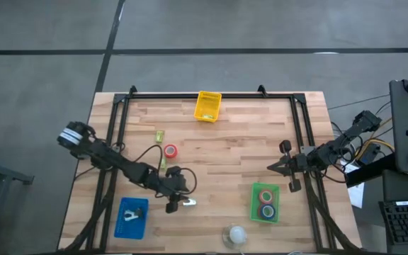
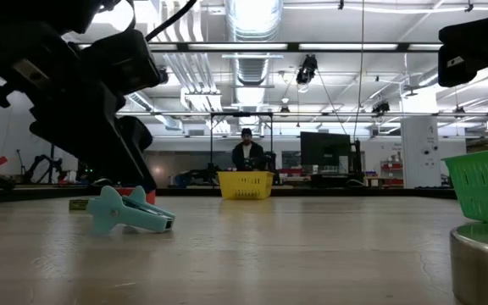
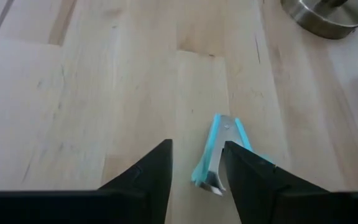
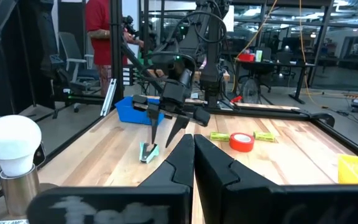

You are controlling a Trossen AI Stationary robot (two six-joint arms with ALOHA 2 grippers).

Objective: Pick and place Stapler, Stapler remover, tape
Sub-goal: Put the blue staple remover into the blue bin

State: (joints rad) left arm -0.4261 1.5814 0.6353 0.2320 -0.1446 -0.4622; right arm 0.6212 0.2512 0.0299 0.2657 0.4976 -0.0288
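Left gripper [image 1: 178, 206], fingers parted, poised over the teal staple remover [image 1: 188, 203] lying on the bench near its front edge, between the blue tray [image 1: 132, 217] and green tray [image 1: 265, 203]. Right gripper [image 1: 273, 167], closed and empty, near the right edge.

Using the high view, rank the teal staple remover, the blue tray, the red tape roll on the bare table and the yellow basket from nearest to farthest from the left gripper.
From the left gripper:
1. Teal staple remover, right beside its fingers.
2. Blue tray, at the near left edge.
3. Red tape roll, lying mid-table.
4. Yellow basket, at the far edge.
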